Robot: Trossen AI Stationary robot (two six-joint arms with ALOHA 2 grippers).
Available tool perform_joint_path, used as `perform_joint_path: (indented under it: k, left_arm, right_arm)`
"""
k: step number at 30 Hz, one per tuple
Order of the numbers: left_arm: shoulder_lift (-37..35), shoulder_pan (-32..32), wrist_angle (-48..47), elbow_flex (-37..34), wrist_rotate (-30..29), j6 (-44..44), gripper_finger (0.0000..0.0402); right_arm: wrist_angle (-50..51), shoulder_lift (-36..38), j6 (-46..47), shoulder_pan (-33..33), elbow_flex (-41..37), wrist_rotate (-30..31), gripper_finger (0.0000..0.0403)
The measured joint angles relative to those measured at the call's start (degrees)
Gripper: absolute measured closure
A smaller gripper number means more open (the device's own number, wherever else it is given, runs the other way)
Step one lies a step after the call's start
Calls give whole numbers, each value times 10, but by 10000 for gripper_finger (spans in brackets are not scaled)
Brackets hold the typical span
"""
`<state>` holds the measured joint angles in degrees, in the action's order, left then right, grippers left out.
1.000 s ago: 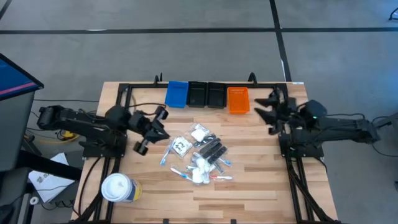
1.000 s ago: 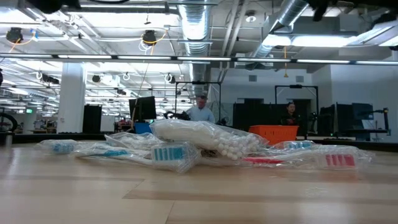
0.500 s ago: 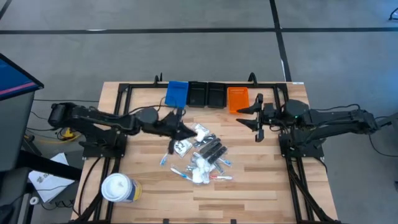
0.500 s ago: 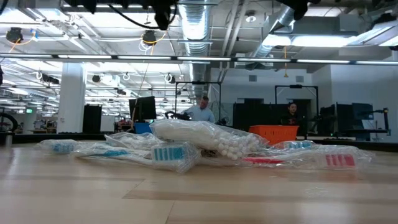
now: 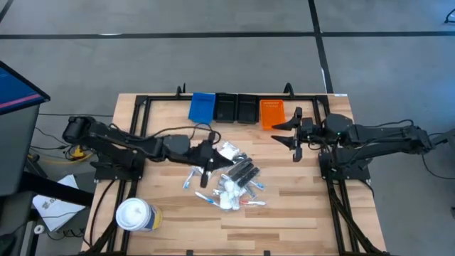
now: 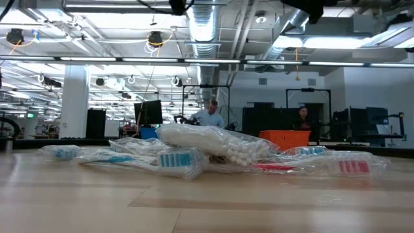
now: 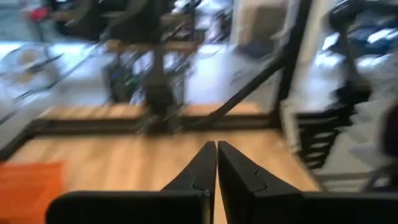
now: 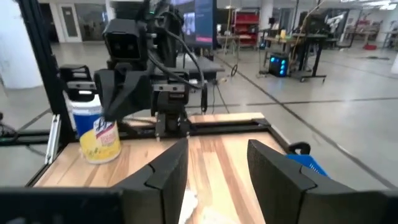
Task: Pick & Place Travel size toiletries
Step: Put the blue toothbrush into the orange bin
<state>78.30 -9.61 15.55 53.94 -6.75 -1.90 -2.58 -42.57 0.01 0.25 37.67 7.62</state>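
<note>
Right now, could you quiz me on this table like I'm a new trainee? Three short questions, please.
1. True or false: the left claw is shut.
2. Which bin lies nearest the right claw: A blue, B black, C orange?
3. Fill in: the white tub stands on the table's ___ arm side.

Key: 1 true, its fingers meet, above the pile of toiletries. 2 C. 3 left.

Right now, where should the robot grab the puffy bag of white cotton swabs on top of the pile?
Probably across the middle of the cotton swab bag, coming from above. It lies long and flat on top of the pile, so its narrow width should fit between the claw's fingers. The shut left claw would need to open first.
</note>
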Motion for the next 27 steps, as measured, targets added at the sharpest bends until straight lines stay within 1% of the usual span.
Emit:
perform_joint_path:
  k: [2, 3, 4, 8, 11, 13, 15, 17, 22, 25, 27]
  left_arm:
    - [-3, -19, -105, 32, -78, -23, 398]
    - [-1, -27, -158, 43, -116, -51, 399]
    - [0, -33, -207, 52, -141, -92, 399]
    - [-1, -38, -335, 61, -167, -297, 395]
    - [24, -25, -429, 61, -173, -419, 389]
    - [42, -8, -487, 59, -156, -468, 381]
    - [62, 11, -511, 61, -124, -497, 369]
    - [82, 25, -533, 60, -90, -506, 355]
    - [124, 35, -541, 60, -18, -517, 326]
    - [146, 28, -542, 60, 20, -549, 328]
    - [157, 21, -544, 60, 41, -566, 341]
  right_arm:
    - [3, 0, 0, 0, 0, 2, 244]
    - [5, -1, 0, 0, 0, 2, 244]
    - [6, -1, 0, 0, 0, 2, 244]
    - [3, -1, 0, 0, 0, 5, 244]
    - [0, 0, 0, 0, 0, 21, 244]
    - [0, 0, 0, 0, 0, 33, 244]
    - [0, 0, 0, 0, 0, 35, 244]
    - [-2, 0, 0, 0, 0, 35, 244]
    - [-2, 0, -3, -1, 0, 34, 244]
    - [-1, 0, -5, -9, 0, 35, 244]
    - [2, 0, -5, -18, 0, 34, 244]
